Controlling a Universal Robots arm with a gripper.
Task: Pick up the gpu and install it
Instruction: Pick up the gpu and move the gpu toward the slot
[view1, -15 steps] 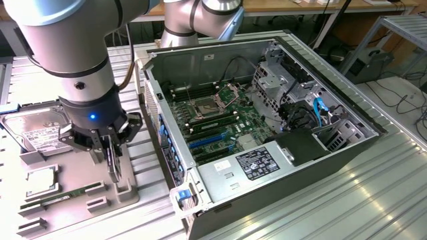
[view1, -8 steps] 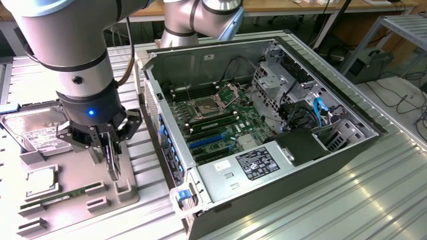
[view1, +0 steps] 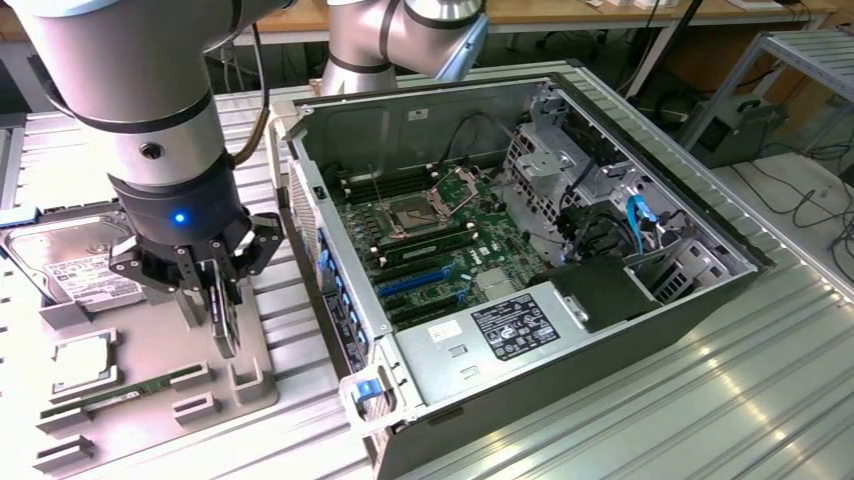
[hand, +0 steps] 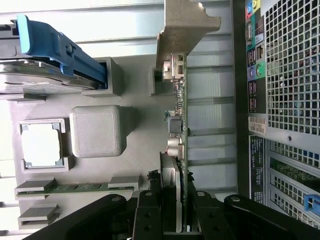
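The gpu (view1: 227, 335) stands on edge over the grey fixture tray (view1: 160, 330) at the exterior view's left, beside the open computer case (view1: 441, 400). My gripper (view1: 220, 300) comes down on it from above, its black fingers pressed against both faces of the card. The wrist view looks along the gpu (hand: 179, 100) edge-on, with its silver bracket (hand: 182, 30) at the far end. There my gripper (hand: 177, 212) is shut on the card. Whether the card still rests in its tray slot I cannot tell.
On the tray lie a silver hard drive (view1: 67, 260), a processor chip (view1: 80, 360) and a green memory stick (view1: 120, 395). Inside the case the motherboard (view1: 441, 240) shows blue expansion slots (view1: 414, 282). The case's perforated rear panel (hand: 290, 100) is close beside the card.
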